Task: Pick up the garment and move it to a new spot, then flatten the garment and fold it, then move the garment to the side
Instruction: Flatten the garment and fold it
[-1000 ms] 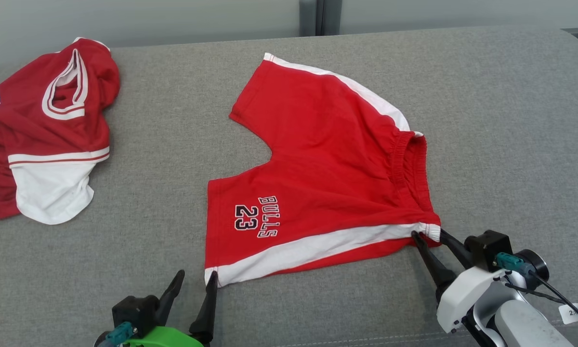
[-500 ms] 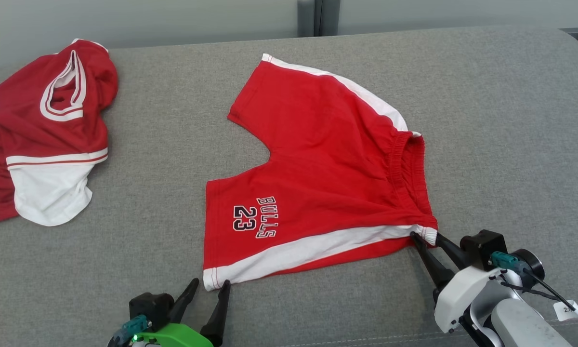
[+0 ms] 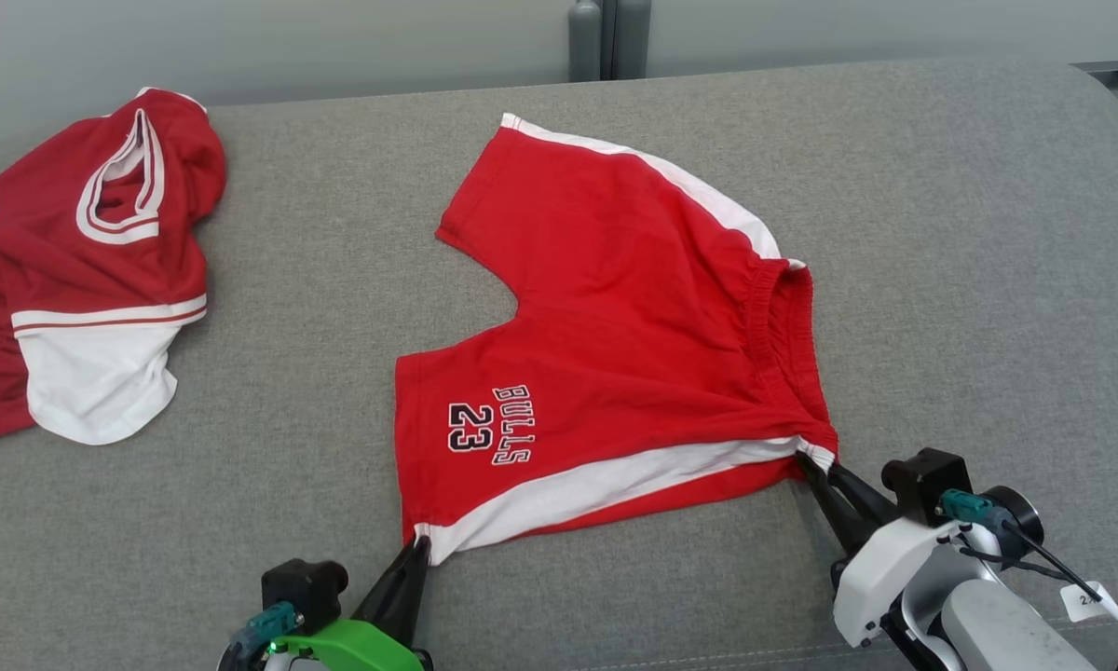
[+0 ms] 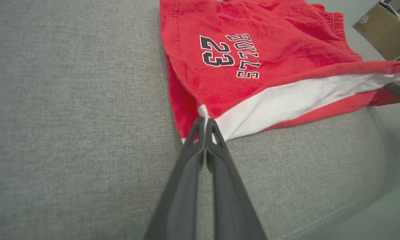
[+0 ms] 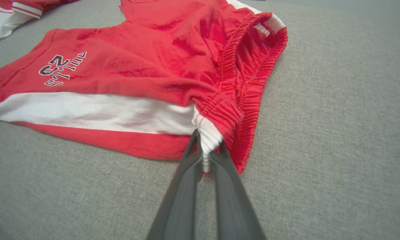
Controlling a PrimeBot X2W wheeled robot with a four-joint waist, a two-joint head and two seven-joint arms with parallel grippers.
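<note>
A second ago both sets of jaws stood spread, each straddling a corner of the red shorts [image 3: 633,354]. Now both have closed. The left gripper [image 3: 416,550] has its jaws pressed together on the near left hem corner, right where the white side stripe ends (the left wrist view shows the cloth nipped between the tips). The right gripper [image 3: 815,466] pinches the white end of the elastic waistband at the near right corner, and the fabric there is bunched and drawn slightly toward it.

With 2 corners held along 1 edge, I judge the flattening is largely done and the fold is about to start. The near edge could probably be lifted and carried over toward the far side.

The shorts lie spread in the middle of the grey padded surface [image 3: 941,233], "BULLS 23" print facing up. A crumpled red jersey [image 3: 84,261] lies well apart at the far left. The waistband faces right and the 2 leg openings point left, so the waist-to-hem line runs right to left. The held stripe edge runs along the near side. The span between the 2 stripes runs near to far and looks the longer axis, though foreshortening makes that uncertain.
</note>
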